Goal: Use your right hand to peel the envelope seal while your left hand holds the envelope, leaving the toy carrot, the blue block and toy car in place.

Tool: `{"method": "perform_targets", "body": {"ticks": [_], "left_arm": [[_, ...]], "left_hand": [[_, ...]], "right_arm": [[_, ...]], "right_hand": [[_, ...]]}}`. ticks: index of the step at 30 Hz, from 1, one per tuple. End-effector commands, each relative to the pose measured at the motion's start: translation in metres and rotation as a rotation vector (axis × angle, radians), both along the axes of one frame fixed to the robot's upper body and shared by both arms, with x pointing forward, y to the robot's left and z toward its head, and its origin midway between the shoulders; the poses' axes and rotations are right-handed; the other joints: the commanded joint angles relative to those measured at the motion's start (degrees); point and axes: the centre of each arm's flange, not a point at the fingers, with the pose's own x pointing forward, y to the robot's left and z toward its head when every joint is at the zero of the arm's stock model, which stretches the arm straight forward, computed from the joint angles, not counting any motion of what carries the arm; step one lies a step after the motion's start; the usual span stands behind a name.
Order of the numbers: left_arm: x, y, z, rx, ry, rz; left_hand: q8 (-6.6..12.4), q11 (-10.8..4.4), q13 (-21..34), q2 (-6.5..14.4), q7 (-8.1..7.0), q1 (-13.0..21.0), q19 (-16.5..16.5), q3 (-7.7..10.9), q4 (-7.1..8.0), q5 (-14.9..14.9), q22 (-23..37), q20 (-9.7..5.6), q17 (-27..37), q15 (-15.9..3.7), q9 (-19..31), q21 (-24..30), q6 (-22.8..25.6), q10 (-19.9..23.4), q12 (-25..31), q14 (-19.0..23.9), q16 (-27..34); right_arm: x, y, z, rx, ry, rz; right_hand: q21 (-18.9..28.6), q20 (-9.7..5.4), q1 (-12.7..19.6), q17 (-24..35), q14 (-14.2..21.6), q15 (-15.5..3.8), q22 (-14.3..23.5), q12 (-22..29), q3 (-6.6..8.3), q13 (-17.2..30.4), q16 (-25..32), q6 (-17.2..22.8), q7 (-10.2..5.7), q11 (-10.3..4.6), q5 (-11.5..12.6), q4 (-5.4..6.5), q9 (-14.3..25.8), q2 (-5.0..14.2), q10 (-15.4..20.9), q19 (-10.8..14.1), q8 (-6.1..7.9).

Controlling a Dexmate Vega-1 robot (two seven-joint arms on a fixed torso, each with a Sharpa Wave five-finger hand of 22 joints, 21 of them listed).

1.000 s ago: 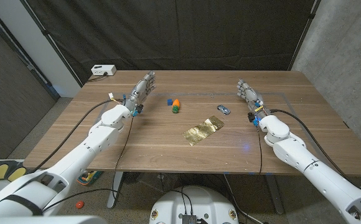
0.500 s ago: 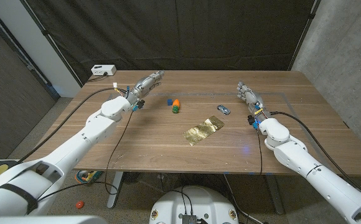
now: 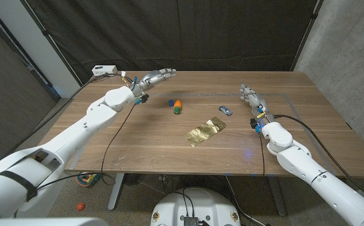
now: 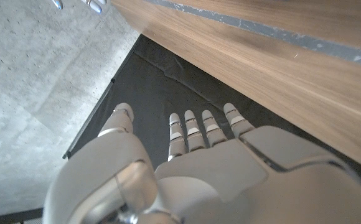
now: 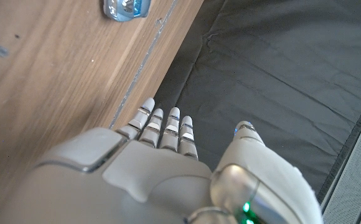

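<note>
A lab or test room: black curtain [image 3: 188,31] behind a wooden table [image 3: 169,150], bare concrete wall [image 3: 351,56], cables, a power strip [image 3: 104,70]

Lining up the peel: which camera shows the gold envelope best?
Head view: the gold envelope lies whole and unobstructed mid-table, near the toy car. The wrist views give bare tabletop and backdrop instead, no envelope.

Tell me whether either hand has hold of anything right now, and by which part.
Nothing is held. The left hand is extended near the table's far edge, the right hand stands open, and the gold foil envelope lies untouched between them.
</note>
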Motion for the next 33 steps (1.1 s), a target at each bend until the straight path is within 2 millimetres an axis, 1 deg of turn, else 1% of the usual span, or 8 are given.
{"method": "perform_targets", "body": {"ticks": [1,6,9,12,13,17,25,33], "left_arm": [[-0.006,-0.027,0.033,0.218,-0.089,-0.008],[-0.006,-0.04,0.043,0.296,-0.11,-0.026],[-0.007,-0.047,0.047,0.344,-0.123,-0.039],[-0.009,-0.055,0.051,0.389,-0.139,-0.055],[-0.01,-0.058,0.052,0.404,-0.146,-0.061],[-0.016,-0.071,0.06,0.485,-0.173,-0.082],[-0.03,-0.099,0.075,0.666,-0.24,-0.111],[-0.045,-0.121,0.088,0.821,-0.298,-0.147]], "left_hand": [[0.6,-0.11,0.4,0.0,-0.01,1.7,0.6,0.32,-0.94,0.0,0.2,0.3,0.3,0.12,0.3,0.3,0.9,0.8,0.3,0.7,0.3],[0.74,-1.13,0.7,-0.2,-0.12,3.8,0.9,0.9,-2.1,0.1,0.2,0.25,0.5,0.03,0.4,0.5,1.7,1.4,0.4,0.9,0.4],[0.76,-2.8,0.9,-0.8,-0.57,5.3,1.0,1.07,-2.8,0.2,0.3,0.27,0.6,-0.09,0.5,0.5,2.0,1.5,0.3,0.8,0.3],[0.74,-2.93,0.9,-1.3,-1.24,6.0,1.0,1.09,-3.05,0.3,0.3,0.23,0.7,-0.12,0.5,0.6,2.1,1.5,0.3,0.6,0.2],[0.7,-3.42,1.0,-1.7,-1.48,6.5,1.0,1.04,-3.2,0.3,0.3,0.25,0.7,-0.06,0.5,0.6,2.1,1.5,0.2,0.5,0.2],[0.64,-4.14,1.1,-2.7,-2.22,7.4,0.8,0.8,-3.4,0.5,0.3,0.08,0.8,0.05,0.5,0.5,2.2,1.0,0.0,-0.2,-0.1],[0.5,-4.97,1.5,-4.3,-4.34,9.4,0.1,0.46,-3.34,1.2,0.3,-0.21,1.0,0.39,0.6,0.2,2.5,-0.1,-0.6,-1.4,-0.4],[0.23,-5.26,1.6,-4.6,-5.09,10.4,-0.3,0.48,-3.17,1.5,0.3,-0.27,1.1,0.87,0.7,0.1,2.1,-0.9,-0.9,-2.3,-0.6]], "right_arm": [[-0.009,0.005,-0.003,-0.009,-0.028,-0.019],[-0.013,0.008,-0.003,-0.022,-0.04,-0.029],[-0.016,0.009,-0.002,-0.025,-0.046,-0.035],[-0.018,0.009,-0.002,-0.029,-0.052,-0.04],[-0.018,0.009,-0.002,-0.029,-0.053,-0.041],[-0.02,0.01,-0.002,-0.031,-0.058,-0.047],[-0.02,0.01,-0.006,-0.012,-0.061,-0.051],[-0.019,0.011,-0.009,0.005,-0.067,-0.055]], "right_hand": [[-0.1,-0.08,0.5,0.1,0.5,-0.23,0.3,0.4,0.08,0.2,0.1,0.7,0.03,-0.12,-0.2,-0.44,0.1,-0.06,0.6,0.0,0.37],[-0.1,-0.06,0.6,0.1,0.5,-0.25,0.3,0.4,0.1,0.2,0.1,0.8,0.01,-0.19,-0.2,-0.58,0.1,-0.07,0.6,0.1,0.4],[-0.2,-0.07,0.6,0.1,0.5,-0.24,0.3,0.4,0.12,0.2,0.1,0.8,0.03,-0.21,-0.2,-0.68,0.1,-0.08,0.7,0.1,0.39],[-0.2,-0.03,0.7,0.1,0.5,-0.23,0.3,0.4,0.11,0.2,0.1,0.9,-0.01,-0.21,-0.2,-0.77,0.1,-0.12,0.7,0.2,0.39],[-0.3,-0.02,0.7,0.1,0.6,-0.22,0.3,0.4,0.11,0.2,0.1,0.9,0.03,-0.21,-0.2,-0.78,0.1,-0.12,0.7,0.2,0.4],[-0.3,-0.03,0.7,0.1,0.6,-0.25,0.3,0.4,0.11,0.2,0.1,0.9,0.01,-0.25,-0.2,-0.88,0.1,-0.15,0.7,0.2,0.4],[-0.4,0.01,0.8,0.1,0.6,-0.27,0.3,0.4,0.09,0.2,0.1,1.0,-0.03,-0.2,-0.3,-1.03,0.1,-0.19,0.8,0.3,0.4],[-0.5,0.01,0.7,0.2,0.6,-0.29,0.3,0.4,0.05,0.2,0.1,1.0,-0.08,-0.18,-0.3,-1.14,0.2,-0.21,0.8,0.3,0.37]]}}
